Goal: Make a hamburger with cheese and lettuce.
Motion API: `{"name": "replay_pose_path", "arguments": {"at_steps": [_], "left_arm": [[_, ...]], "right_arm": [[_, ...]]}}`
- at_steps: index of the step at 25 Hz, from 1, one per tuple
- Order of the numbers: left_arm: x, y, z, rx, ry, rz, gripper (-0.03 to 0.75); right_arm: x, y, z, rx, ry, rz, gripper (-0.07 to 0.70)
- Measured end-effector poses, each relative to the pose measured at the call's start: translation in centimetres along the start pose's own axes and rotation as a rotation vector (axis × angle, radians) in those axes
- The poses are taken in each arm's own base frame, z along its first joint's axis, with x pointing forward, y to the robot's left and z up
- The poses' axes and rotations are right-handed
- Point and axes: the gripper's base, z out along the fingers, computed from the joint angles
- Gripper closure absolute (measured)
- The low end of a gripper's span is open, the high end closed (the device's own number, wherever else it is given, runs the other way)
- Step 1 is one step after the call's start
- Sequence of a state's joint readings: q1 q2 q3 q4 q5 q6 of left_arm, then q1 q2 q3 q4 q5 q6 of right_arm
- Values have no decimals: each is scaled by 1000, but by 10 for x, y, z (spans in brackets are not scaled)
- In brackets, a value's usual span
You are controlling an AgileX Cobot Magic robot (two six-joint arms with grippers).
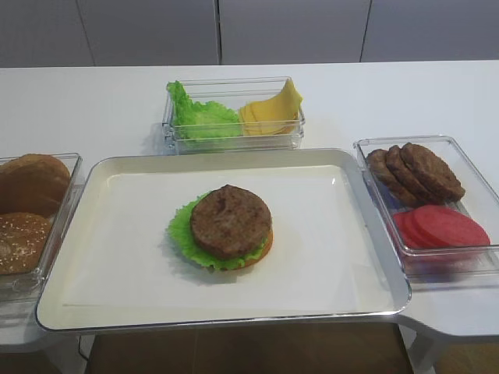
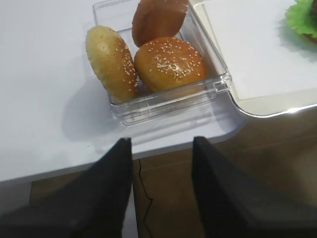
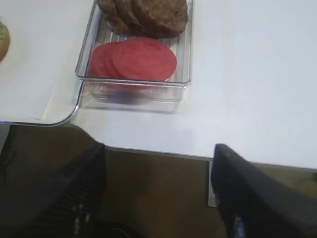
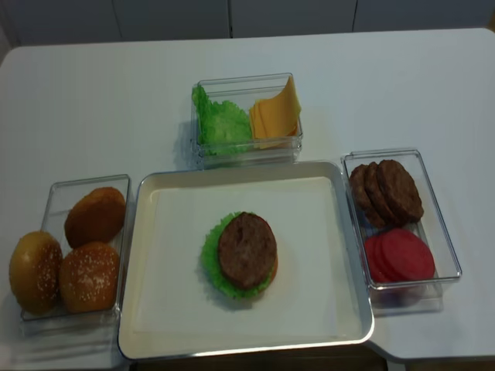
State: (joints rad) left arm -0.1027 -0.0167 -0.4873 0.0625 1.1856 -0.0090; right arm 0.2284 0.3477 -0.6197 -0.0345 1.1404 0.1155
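the hamburger sat on the tray, a little left of the tray's middle, with a brown patty on top, frilly green leaf showing round its left and near sides, and an orange bun base peeking out at the near right. no tomato slice could be made out in the stack from these views.

the tray lay at the table's near edge, midway along it. behind it, toward the far edge, stood a clear box holding the lettuce in its left half and the cheese in its right half, the yellow slices fanned and leaning up against the right wall.

just right of the tray a second clear box held a row of patties at its far end and red tomato slices at its near end. just left of the tray a third clear box held the buns, one of them hanging over its left wall.

neither arm showed in the high views. the right gripper hung off the table's near edge, in front of the tomato box, its jaws spread wide and holding nothing. the left gripper hung off the near edge in front of the bun box, its jaws likewise spread and empty.
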Motion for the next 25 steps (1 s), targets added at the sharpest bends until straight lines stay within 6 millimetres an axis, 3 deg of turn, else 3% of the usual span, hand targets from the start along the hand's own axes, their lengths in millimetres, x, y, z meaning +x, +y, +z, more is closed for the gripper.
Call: {"name": "replay_pose_path", "arguments": {"at_steps": [9,25], "left_arm": [[0,0,0,0,0,0,415],[0,0,0,0,0,0,415]], "right_arm": [[39,-5,4,56,-84,24,116],[57,-4,-11,43,-233,-41,116]]}}
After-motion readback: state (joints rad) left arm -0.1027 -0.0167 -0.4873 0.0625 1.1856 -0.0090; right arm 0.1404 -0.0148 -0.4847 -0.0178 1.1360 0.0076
